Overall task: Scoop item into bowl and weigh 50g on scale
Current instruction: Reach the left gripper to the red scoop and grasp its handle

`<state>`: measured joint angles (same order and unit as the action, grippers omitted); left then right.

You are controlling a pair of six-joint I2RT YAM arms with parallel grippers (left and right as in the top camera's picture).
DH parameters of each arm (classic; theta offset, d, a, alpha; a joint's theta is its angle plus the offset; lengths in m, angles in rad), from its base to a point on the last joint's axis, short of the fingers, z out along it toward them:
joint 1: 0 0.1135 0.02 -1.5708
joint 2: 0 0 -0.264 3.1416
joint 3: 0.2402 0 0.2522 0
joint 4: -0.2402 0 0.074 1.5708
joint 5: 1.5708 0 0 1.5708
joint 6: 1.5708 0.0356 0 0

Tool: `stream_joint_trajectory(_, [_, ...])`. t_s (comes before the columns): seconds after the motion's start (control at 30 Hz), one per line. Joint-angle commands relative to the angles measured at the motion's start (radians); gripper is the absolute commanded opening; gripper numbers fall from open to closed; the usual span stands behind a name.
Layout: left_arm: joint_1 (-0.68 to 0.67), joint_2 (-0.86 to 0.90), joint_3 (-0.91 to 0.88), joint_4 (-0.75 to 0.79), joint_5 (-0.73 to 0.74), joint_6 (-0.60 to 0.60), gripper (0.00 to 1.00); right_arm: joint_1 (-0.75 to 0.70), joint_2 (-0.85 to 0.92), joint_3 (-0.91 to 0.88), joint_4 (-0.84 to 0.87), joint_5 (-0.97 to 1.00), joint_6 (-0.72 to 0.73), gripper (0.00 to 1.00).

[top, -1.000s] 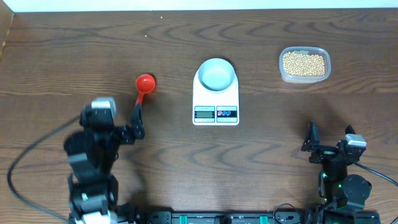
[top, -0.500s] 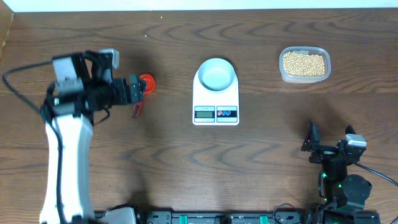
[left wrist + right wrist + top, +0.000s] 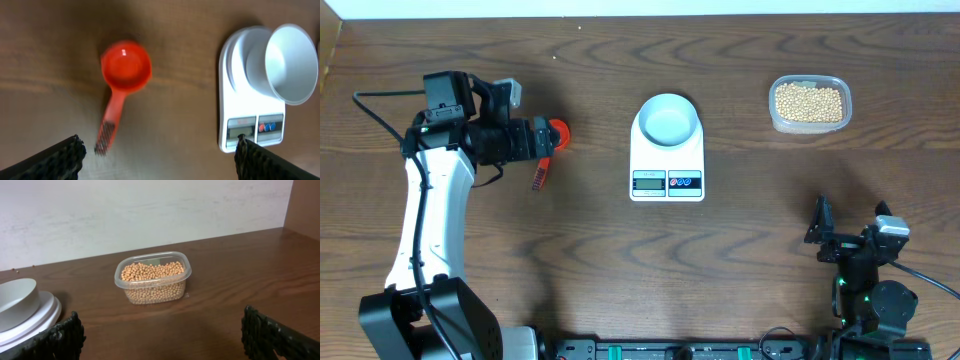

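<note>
The tan-yellow beans point(image 3: 809, 102) fill a clear plastic tub at the back right and also show in the right wrist view point(image 3: 152, 275). The pale blue-white bowl point(image 3: 668, 120) stands empty on the white scale point(image 3: 667, 165); both show in the left wrist view, bowl point(image 3: 292, 62) and scale point(image 3: 250, 125). A red scoop point(image 3: 554, 133) lies on the table left of the scale, handle toward the front point(image 3: 125, 67). My left gripper point(image 3: 535, 140) hovers over the scoop, open and empty point(image 3: 160, 152). My right gripper point(image 3: 825, 235) is open and empty at the front right point(image 3: 162, 330).
The clear tub point(image 3: 150, 297) stands near the table's back edge, with a white wall behind it. The bowl point(image 3: 17, 297) and scale point(image 3: 37, 317) show at the left edge of the right wrist view. A raised wooden edge point(image 3: 330, 50) borders the far left.
My left arm has swung up from the front left and reached toward the back, bringing its gripper over the red scoop. The scoop, bowl, scale and right arm have not moved.
</note>
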<state>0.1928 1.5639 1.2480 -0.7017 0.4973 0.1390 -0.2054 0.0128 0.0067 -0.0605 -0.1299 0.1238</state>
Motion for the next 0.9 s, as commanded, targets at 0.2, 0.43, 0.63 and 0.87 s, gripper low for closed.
stream_joint_trajectory(0.2, [0.029,0.005,0.016,0.131,-0.072,-0.012,0.98,0.003,-0.004,-0.001,-0.004,0.004,-0.006,0.99])
stream_joint_trajectory(0.43, [0.031,0.045,0.016,0.158,-0.148,0.010,0.98,0.003,-0.004,-0.001,-0.004,0.004,-0.006,0.99])
stream_joint_trajectory(0.63, [0.031,0.122,0.016,0.198,-0.150,0.010,0.91,0.003,-0.004,-0.001,-0.004,0.004,-0.006,0.99])
stream_joint_trajectory(0.87, [0.013,0.222,0.016,0.290,-0.139,0.010,0.77,0.003,-0.004,-0.001,-0.004,0.004,-0.006,0.99])
